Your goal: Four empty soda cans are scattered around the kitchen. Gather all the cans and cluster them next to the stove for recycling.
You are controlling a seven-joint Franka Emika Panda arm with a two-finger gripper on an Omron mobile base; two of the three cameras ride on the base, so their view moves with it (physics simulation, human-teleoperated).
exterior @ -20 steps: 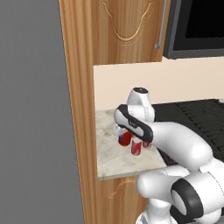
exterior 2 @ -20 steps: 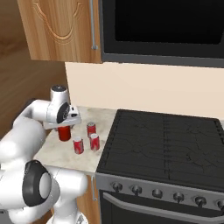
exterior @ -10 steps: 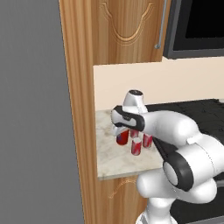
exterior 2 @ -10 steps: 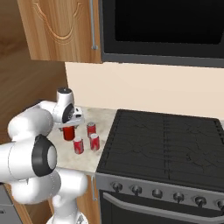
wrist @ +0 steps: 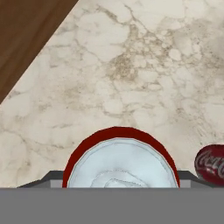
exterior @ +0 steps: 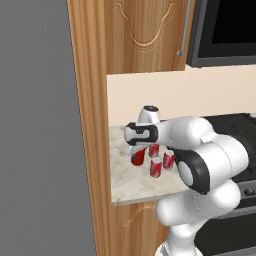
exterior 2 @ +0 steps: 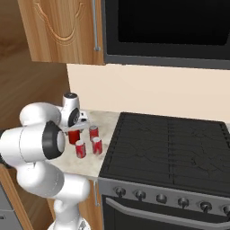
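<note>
4 cans (exterior 2: 81,149) mid-left on counter (exterior 2: 108,120) by stove (exterior 2: 170,148); gripper (wrist: 120,186) grasping 1 can (wrist: 120,162), frame bottom.

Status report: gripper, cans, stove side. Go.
Gripper straddling one upright soda can, grip unconfirmed. Three more cans upright on the marble counter beside the stove. One of them in the way, right beside the gripper.

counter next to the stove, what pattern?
Beige marble with brownish veining on the counter; clearest in the hand view, beside the stove.
</note>
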